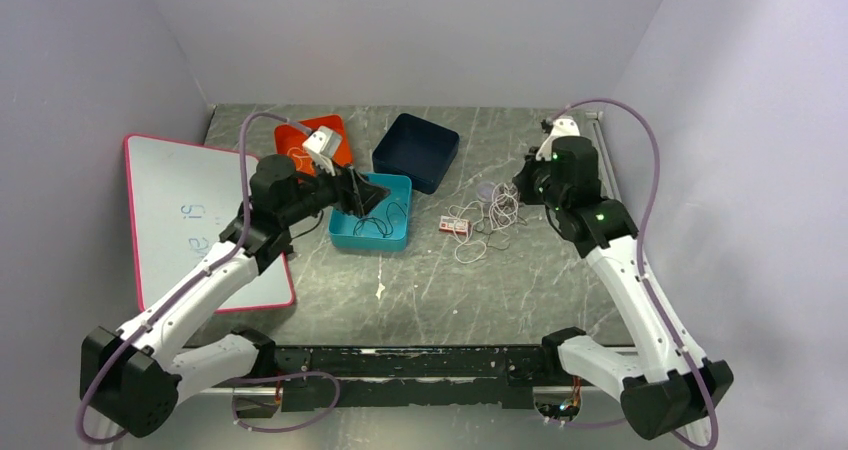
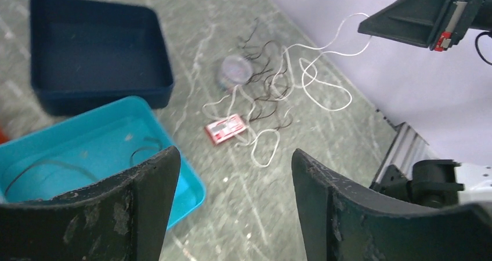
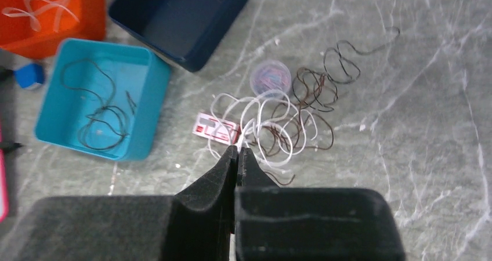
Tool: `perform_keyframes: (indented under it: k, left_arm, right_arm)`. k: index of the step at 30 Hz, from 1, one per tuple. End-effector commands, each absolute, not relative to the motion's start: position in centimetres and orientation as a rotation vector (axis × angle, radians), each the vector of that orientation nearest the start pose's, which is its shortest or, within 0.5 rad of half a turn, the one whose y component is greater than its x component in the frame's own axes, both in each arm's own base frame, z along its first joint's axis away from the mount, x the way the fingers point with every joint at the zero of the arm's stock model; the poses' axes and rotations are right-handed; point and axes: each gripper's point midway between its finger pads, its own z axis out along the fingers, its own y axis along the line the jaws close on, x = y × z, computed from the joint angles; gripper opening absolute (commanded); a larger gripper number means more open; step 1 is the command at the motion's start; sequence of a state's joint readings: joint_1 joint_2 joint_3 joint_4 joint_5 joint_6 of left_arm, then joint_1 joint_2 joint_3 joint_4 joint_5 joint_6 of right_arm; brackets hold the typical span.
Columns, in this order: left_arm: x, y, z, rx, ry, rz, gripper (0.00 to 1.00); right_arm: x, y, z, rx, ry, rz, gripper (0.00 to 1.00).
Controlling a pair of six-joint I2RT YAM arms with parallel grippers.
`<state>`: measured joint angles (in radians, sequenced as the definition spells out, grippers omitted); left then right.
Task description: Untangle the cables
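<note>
I log: right fingers (image 3: 223,171) clenched on white cable (image 3: 255,122); left fingers (image 2: 148,185) spread above teal tray (image 3: 152,107); brown cable (image 3: 316,90) tangled on bench (image 3: 406,127).

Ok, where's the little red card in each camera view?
Top external: red card lies mid-table, between the teal tray and the white cable.
Left wrist: near the centre of the frame, left of the cable's loops.
Right wrist: near the centre, at the tangle's left edge.
Shared landmark: the navy tray sits up-left of the card in every view.
</note>
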<state>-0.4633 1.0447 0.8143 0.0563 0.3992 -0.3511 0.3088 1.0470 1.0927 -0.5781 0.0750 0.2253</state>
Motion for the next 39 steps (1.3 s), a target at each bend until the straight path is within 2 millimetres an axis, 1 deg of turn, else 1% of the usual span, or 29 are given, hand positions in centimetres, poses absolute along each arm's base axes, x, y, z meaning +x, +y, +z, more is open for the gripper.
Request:
perform_keyframes:
  k: [1, 5, 6, 8, 14, 20, 22, 25, 27, 31, 39]
  left_arm:
    - [28.7, -26.8, 32.0, 0.457, 1.532, -1.037, 0.76]
    - [28.5, -29.7, 32.6, 0.565, 1.445, -1.115, 0.75]
    - [28.5, -30.6, 32.7, 0.614, 1.429, -1.148, 0.74]
    - [28.3, -32.0, 33.2, 0.691, 1.376, -1.166, 0.74]
    - [28.2, -36.0, 34.6, 0.844, 1.248, -1.092, 0.79]
    - [26.7, -40.0, 35.4, 0.935, 1.138, -1.048, 0.81]
    - [26.2, -41.2, 35.4, 0.957, 1.115, -1.040, 0.81]
    - [25.5, -42.6, 35.1, 0.972, 1.088, -1.046, 0.82]
    - [25.8, -43.3, 34.9, 0.968, 1.082, -1.045, 0.83]
    - [26.2, -44.7, 35.4, 0.967, 1.062, -1.043, 0.83]
    - [26.6, -47.1, 35.7, 0.974, 1.030, -1.058, 0.83]
  right_arm:
    - [29.8, 10.1, 29.4, -0.102, 2.039, 0.310, 0.00]
    - [29.1, 10.9, 32.2, -0.160, 1.995, 0.366, 0.00]
    - [28.8, 11.3, 32.9, -0.191, 1.984, 0.384, 0.00]
    - [28.4, 11.4, 33.6, -0.226, 1.978, 0.392, 0.00]
    - [27.0, 11.8, 35.1, -0.319, 1.949, 0.414, 0.00]
    - [26.4, 11.7, 36.0, -0.328, 1.945, 0.416, 0.00]
    - [26.3, 11.7, 36.3, -0.328, 1.943, 0.419, 0.00]
    - [26.0, 12.1, 36.9, -0.334, 1.934, 0.449, 0.00]
    - [25.8, 12.6, 37.3, -0.351, 1.928, 0.482, 0.00]
    - [25.3, 13.3, 37.8, -0.381, 1.915, 0.530, 0.00]
    - [24.7, 13.8, 38.3, -0.392, 1.910, 0.573, 0.00]
